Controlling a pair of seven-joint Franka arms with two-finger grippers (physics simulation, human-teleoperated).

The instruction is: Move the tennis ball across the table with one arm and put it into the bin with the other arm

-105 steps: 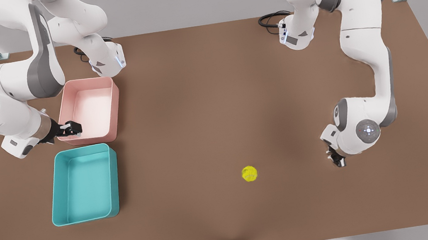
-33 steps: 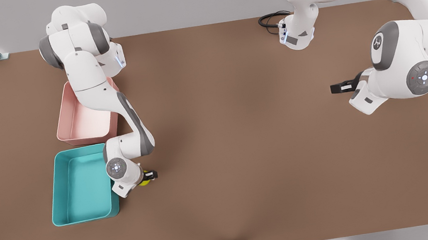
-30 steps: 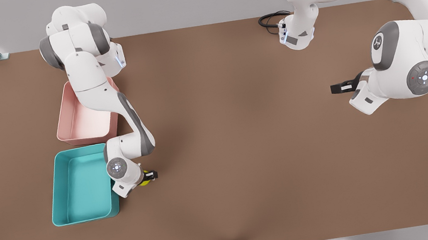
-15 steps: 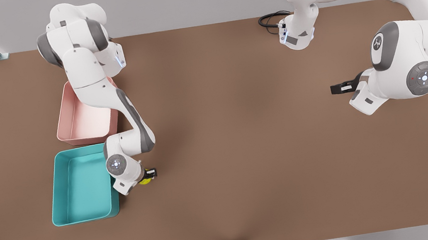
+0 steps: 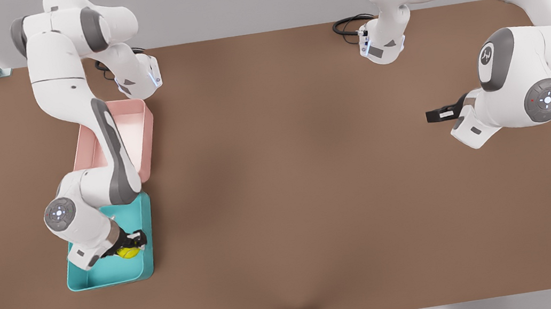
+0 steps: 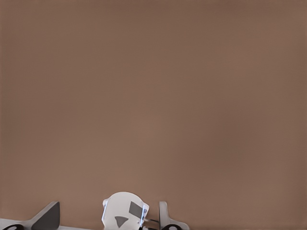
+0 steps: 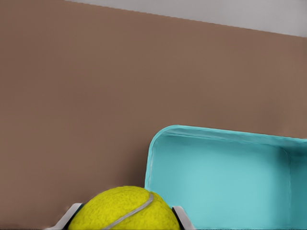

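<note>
You see a fuzzy felt ball (image 7: 123,211), a smooth, slightly glossy plastic bin (image 7: 225,177) and a matt brown table (image 5: 311,181).

open table (image 5: 311,181) across the middle, passable | bin (image 5: 109,275) and pink tub (image 5: 144,140) side by side at front view's left, arm overhead | cable (image 5: 346,26) by far base

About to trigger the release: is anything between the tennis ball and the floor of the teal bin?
Nothing visible. The right claw holds the tennis ball over the bin, whose visible floor is bare. The left claw waits far off.
</note>
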